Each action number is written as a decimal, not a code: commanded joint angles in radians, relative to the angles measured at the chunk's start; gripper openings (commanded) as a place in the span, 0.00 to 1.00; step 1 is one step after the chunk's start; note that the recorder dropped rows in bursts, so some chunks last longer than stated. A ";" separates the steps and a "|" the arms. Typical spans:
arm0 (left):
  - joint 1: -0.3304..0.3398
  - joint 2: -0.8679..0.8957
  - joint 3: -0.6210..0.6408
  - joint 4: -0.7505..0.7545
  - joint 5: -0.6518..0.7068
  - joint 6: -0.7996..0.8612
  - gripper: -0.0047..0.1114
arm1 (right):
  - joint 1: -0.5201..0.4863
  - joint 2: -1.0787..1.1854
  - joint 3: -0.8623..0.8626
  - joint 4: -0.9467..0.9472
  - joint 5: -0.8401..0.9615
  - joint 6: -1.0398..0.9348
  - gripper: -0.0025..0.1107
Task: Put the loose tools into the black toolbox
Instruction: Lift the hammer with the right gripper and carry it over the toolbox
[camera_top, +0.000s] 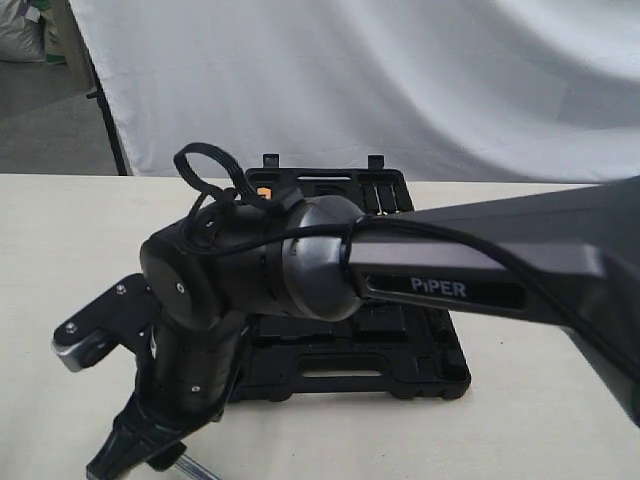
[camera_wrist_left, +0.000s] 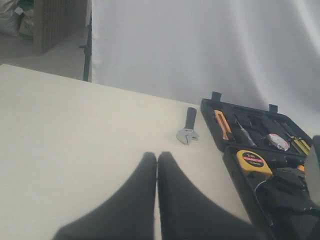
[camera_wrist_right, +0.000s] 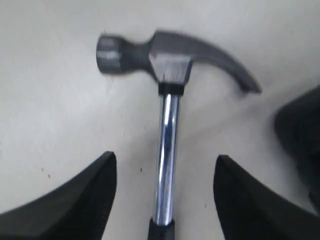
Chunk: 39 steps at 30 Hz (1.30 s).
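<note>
my left pincer (camera_wrist_left: 157, 158) hovers pressed closed and empty above the table (camera_wrist_left: 75, 125), out of the way. the adjustable wrench (camera_wrist_left: 188, 128) lies loose just beside the open black toolbox (camera_wrist_left: 210, 107). my right arm (camera_top: 480, 270) reaches across the front of the case, wrist bent downward. my right pincer (camera_wrist_right: 165, 157) is spread wide astride the hammer (camera_wrist_right: 170, 60) shaft, not touching it, seemingly lined up for a grasp.

Steel hammer (camera_wrist_right: 167, 100) and wrench (camera_wrist_left: 188, 127) lie outside the open black toolbox (camera_top: 430, 362).
</note>
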 joint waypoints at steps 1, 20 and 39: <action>0.025 -0.003 -0.003 0.004 -0.007 -0.005 0.05 | -0.005 0.000 -0.018 0.002 -0.086 0.000 0.51; 0.025 -0.003 -0.003 0.004 -0.007 -0.005 0.05 | -0.005 0.126 -0.018 0.004 -0.088 -0.052 0.22; 0.025 -0.003 -0.003 0.004 -0.007 -0.005 0.05 | -0.021 -0.043 -0.025 -0.149 0.032 -0.035 0.02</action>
